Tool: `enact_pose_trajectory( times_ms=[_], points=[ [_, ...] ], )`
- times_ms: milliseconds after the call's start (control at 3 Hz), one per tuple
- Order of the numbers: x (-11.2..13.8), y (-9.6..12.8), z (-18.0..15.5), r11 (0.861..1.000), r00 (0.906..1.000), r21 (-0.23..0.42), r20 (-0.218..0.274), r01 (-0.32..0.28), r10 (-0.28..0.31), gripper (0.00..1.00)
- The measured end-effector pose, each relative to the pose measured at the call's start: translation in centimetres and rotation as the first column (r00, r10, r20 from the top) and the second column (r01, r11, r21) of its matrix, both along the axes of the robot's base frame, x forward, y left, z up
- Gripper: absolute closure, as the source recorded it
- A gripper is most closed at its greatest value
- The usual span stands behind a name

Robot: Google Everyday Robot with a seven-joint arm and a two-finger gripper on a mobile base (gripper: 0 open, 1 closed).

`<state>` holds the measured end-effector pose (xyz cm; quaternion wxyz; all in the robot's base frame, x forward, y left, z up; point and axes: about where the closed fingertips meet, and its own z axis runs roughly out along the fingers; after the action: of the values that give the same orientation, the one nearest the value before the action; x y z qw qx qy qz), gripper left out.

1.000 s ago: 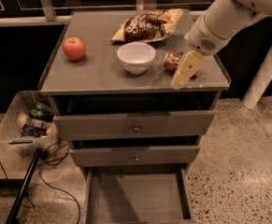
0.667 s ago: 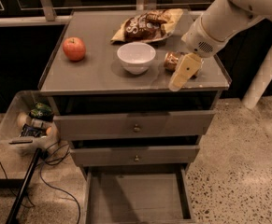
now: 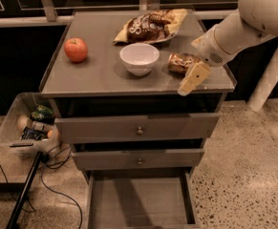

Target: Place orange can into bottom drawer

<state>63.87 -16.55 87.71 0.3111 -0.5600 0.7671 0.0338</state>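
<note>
Camera view: claw (image 3: 192, 78) beside orange can (image 3: 180, 62)

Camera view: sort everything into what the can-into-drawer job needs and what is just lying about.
For the job:
orange can, on the right side of the cabinet top
bottom drawer, pulled open
gripper, beside the can at the front right edge

Lying about:
apple
bowl
snack bag
upper drawers
floor bin at left

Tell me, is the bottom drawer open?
Open: bottom drawer is pulled out, floor showing. The gripper is up by the orange can.
</note>
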Motion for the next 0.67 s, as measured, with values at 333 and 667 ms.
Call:
enact_pose_trajectory(
  times_ms=[333,667],
  points=[
    [1.5,-1.3,-1.5,1.000,0.9997,0.018,0.003,0.026,-0.026,0.00],
    [3.6,-1.9,-2.4,0.998,0.9993,0.050,-0.009,0.037,-0.036,0.00]
  ],
)
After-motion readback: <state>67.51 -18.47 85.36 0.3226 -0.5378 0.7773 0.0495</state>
